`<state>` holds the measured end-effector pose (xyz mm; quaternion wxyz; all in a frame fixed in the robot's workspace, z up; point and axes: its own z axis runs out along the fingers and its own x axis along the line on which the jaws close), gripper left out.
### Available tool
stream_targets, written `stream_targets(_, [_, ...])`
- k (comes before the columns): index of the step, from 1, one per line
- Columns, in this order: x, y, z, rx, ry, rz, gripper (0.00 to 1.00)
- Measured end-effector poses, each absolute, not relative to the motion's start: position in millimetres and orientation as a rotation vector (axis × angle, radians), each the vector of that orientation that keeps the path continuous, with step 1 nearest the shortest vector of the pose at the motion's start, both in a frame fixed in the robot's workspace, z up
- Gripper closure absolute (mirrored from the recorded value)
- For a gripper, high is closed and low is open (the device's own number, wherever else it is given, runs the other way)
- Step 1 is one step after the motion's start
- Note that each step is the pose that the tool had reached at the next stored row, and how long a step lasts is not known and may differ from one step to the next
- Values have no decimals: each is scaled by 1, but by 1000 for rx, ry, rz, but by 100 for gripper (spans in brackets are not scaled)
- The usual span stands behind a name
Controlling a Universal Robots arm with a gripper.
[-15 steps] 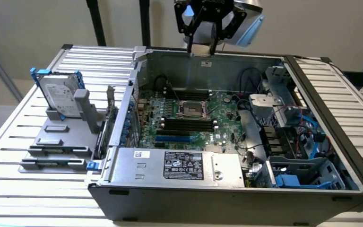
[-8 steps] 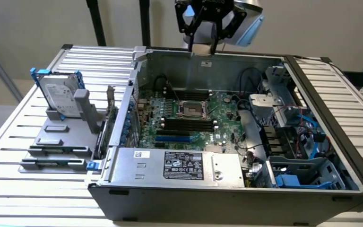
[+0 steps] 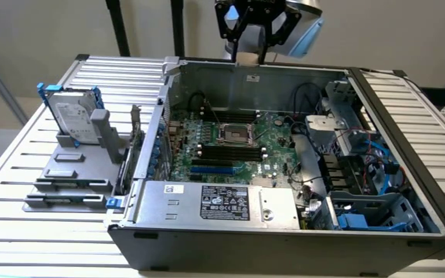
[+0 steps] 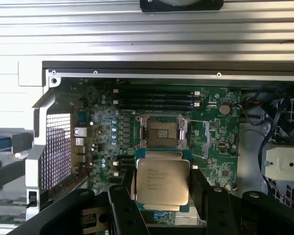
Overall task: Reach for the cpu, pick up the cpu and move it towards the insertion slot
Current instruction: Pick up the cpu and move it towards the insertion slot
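The cpu point(image 4: 161, 180), a flat square chip with a silvery top and printed text, sits between my gripper's point(image 4: 161, 198) two black fingers point(image 4: 121, 208), which are shut on its edges. In the wrist view the insertion slot point(image 4: 161, 133), a shiny metal frame with a dark centre on the green board, lies just beyond the chip. In the exterior view the gripper point(image 3: 248, 57) hangs at the top edge of the open computer case's rear wall. It is well above and behind the insertion slot point(image 3: 234, 134).
Long black memory slots point(image 3: 226, 152) run next to the socket. A silver power supply point(image 3: 215, 202) fills the case front, with cables and blue drive bays point(image 3: 369, 214) on the exterior view's right. An upright hard drive point(image 3: 76, 119) in a grey stand is left of the case.
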<state>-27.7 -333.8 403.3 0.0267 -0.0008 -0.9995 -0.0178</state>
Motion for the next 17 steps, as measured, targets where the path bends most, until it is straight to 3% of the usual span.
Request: stream_targets(17, [-26,-327,395,-3,-3106,-55,45])
